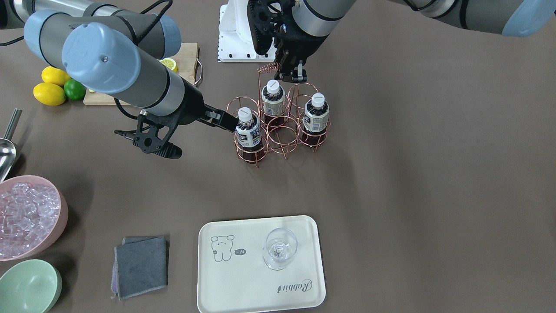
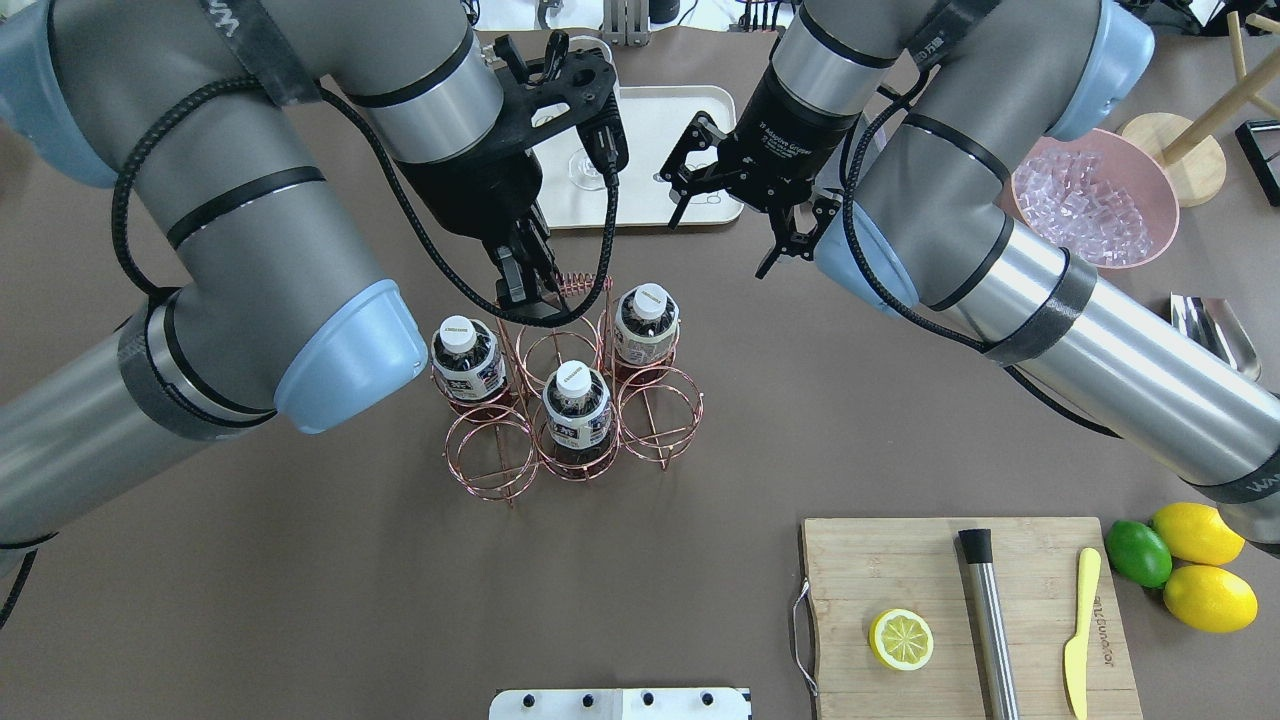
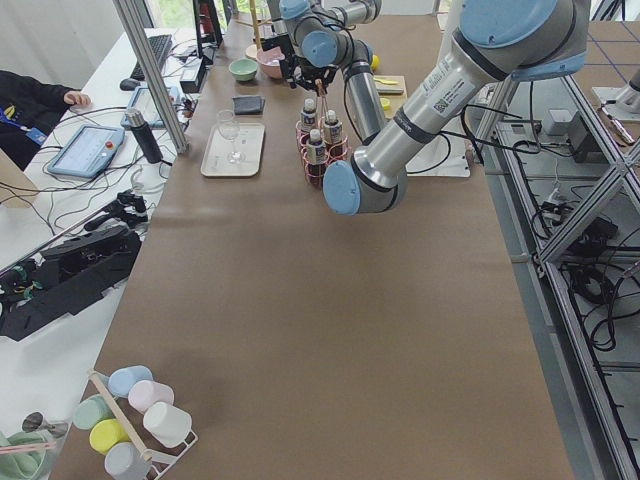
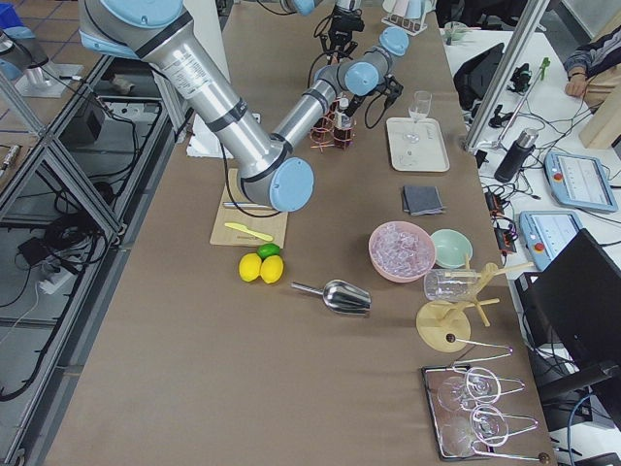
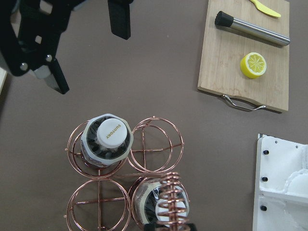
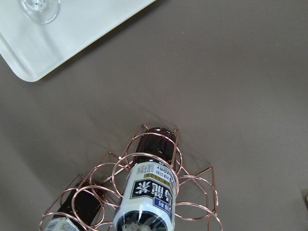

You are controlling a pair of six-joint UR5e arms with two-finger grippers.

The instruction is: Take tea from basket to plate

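Three tea bottles stand in the copper wire basket [image 2: 660, 420] in mid-table, in the overhead view [image 2: 468, 360] [image 2: 577, 405] [image 2: 647, 322]. My left gripper [image 2: 522, 290] is shut on the basket's twisted handle [image 1: 269, 67] above the middle bottle [image 1: 273, 101]. My right gripper [image 5: 86, 53] is open and empty. It hovers just beside the bottle nearest the plate [image 1: 248, 130], which also shows in the right wrist view [image 6: 144, 197]. The cream plate [image 1: 243, 282] holds only a wine glass [image 1: 280, 248].
A wooden cutting board [image 2: 900, 560] carries a lemon half, a steel muddler and a yellow knife. Lemons and a lime [image 2: 1200, 560] lie beside it. A pink bowl of ice [image 2: 1090, 200], a metal scoop, a green bowl [image 1: 28, 287] and a grey cloth [image 1: 141, 265] sit near the plate.
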